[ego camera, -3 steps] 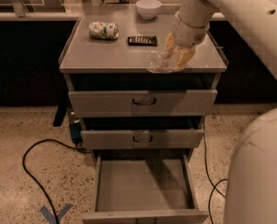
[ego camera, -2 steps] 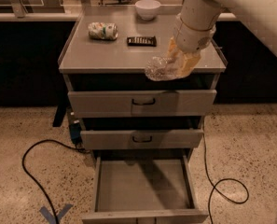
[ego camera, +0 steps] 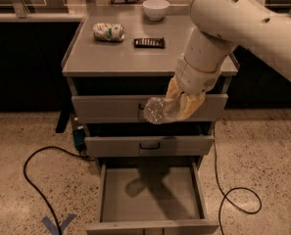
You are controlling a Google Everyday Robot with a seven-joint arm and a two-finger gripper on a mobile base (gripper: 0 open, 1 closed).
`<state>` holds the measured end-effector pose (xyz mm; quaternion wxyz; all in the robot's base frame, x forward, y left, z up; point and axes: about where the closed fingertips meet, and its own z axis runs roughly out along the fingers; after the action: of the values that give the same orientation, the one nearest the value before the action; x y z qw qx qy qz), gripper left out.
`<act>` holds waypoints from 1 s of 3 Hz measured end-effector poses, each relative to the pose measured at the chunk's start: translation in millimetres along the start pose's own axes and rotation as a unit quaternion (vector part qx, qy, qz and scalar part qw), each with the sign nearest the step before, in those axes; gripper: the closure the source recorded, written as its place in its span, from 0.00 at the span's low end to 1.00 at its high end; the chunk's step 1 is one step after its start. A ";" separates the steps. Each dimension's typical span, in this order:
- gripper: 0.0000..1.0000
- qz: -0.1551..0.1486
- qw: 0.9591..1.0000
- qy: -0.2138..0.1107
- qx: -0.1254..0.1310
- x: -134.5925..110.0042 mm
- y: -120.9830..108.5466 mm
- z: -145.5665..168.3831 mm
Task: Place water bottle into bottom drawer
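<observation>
Camera view. Grey metal cabinet with a flat grey top. Toward the back of the top, a white round bowl. At the left, a white-and-green drink can lying on its side, with a flat dark rectangular bar near its right, apart from it. Large white robot arm entering from the upper right and reaching down past the front right edge of the top. Yellowish two-finger gripper hanging off the cabinet top in front of the upper grey drawer front, clamped on a small clear ribbed plastic water bottle. Water bottle roughly level, sticking out to the left of the gripper, held in the air before the upper drawer front and above the middle grey drawer front with a dark loop handle. Wide shallow grey metal bottom drawer pulled out toward the camera, below the water bottle and well apart from it. Plain grey flat floor with a dark shadow across its middle, low side walls left and right, front rim at the lower frame edge. Open air between gripper and drawer floor. Black cable looping over the speckled floor left of the drawer, and a second black cable loop at its right. Blue tape mark at the lower left.
</observation>
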<state>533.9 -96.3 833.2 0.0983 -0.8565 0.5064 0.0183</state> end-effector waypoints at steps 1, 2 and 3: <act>1.00 -0.021 0.999 -0.026 -0.029 -1.1 7.3 50.1; 1.00 -0.029 0.997 -0.038 -0.053 13.0 -0.6 103.8; 1.00 -0.029 0.997 -0.038 -0.053 13.0 -0.6 103.9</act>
<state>547.9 -87.9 729.8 0.0721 -0.8734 0.4758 0.0753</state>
